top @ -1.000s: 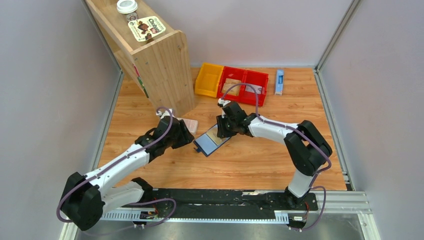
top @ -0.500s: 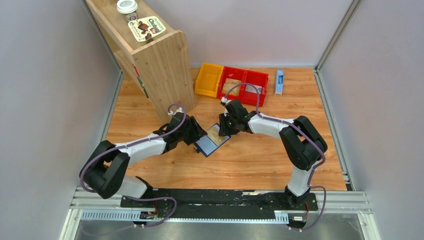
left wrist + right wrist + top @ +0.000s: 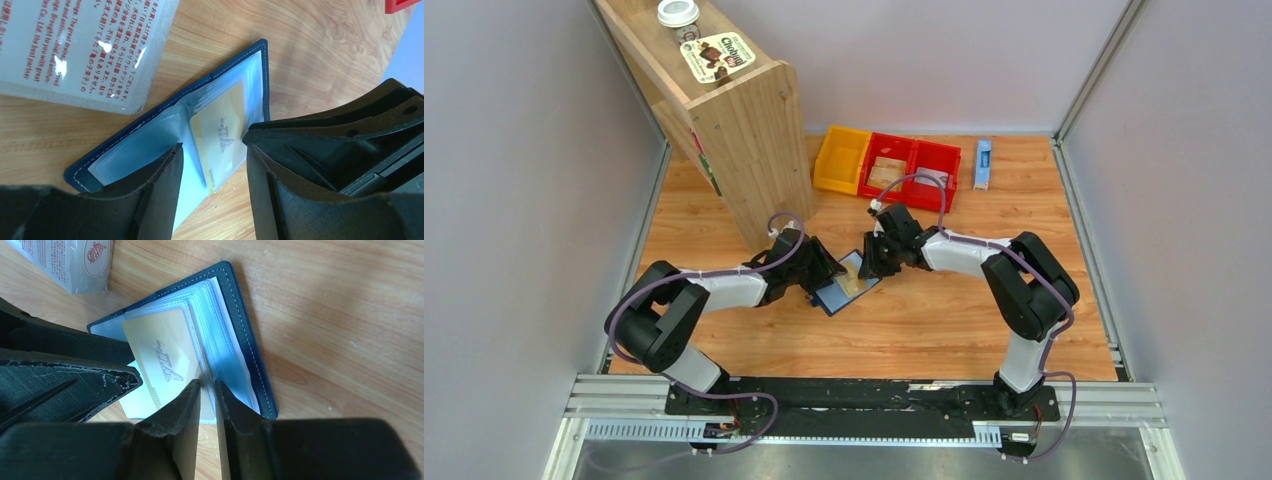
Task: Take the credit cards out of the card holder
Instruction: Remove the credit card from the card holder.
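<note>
Card holder (image 3: 844,284): lying open, pockets up, between the two arms.
Right gripper (image 3: 207,388): fingers nearly meeting, seemingly pinching a sleeve leaf.
Left gripper (image 3: 212,146): jaws standing apart, straddling the yellow card (image 3: 220,134).
Doing it well: closing on the card alone, sliding along its pocket.

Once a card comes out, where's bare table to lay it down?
Widest bare wood: the table strip in front of the wallet, between the left arm, right arm and near rail. Also between the right arm's elbow and the blue box. Crowded: around the wallet, with the packet beside it, and the bins at the back.
</note>
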Tool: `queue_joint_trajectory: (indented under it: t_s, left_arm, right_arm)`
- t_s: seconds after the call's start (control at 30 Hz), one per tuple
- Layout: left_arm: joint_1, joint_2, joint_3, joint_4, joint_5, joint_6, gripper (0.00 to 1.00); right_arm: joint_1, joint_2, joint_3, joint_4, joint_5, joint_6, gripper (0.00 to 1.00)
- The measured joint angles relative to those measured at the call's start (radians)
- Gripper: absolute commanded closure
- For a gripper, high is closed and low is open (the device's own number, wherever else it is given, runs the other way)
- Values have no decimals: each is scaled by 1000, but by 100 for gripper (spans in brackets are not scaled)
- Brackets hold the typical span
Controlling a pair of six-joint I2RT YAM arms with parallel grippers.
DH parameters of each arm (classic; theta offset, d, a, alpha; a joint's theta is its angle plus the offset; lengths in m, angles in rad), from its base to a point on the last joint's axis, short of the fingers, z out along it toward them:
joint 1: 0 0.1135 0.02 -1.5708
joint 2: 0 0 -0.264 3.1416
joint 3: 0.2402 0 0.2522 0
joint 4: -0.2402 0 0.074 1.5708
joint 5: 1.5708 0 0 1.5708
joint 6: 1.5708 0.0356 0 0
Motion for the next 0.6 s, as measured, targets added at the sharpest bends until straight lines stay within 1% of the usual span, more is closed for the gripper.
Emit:
queue_joint_trajectory:
  t_s: [0.2, 0.37, 0.5, 0.6]
  left_arm:
    - [0, 18, -32, 85, 26, -30, 44]
    - [0, 18, -95, 196, 41, -55, 55]
    - [0, 17, -143, 281, 43, -60, 61]
    - [0, 8, -173, 336, 42, -60, 63]
  right_arm:
    - [-3, 0, -11, 19, -24, 25, 77]
    - [-3, 0, -13, 21, -30, 31, 77]
    - [-3, 0, -19, 28, -37, 38, 77]
    - [-3, 0, -24, 36, -41, 42, 77]
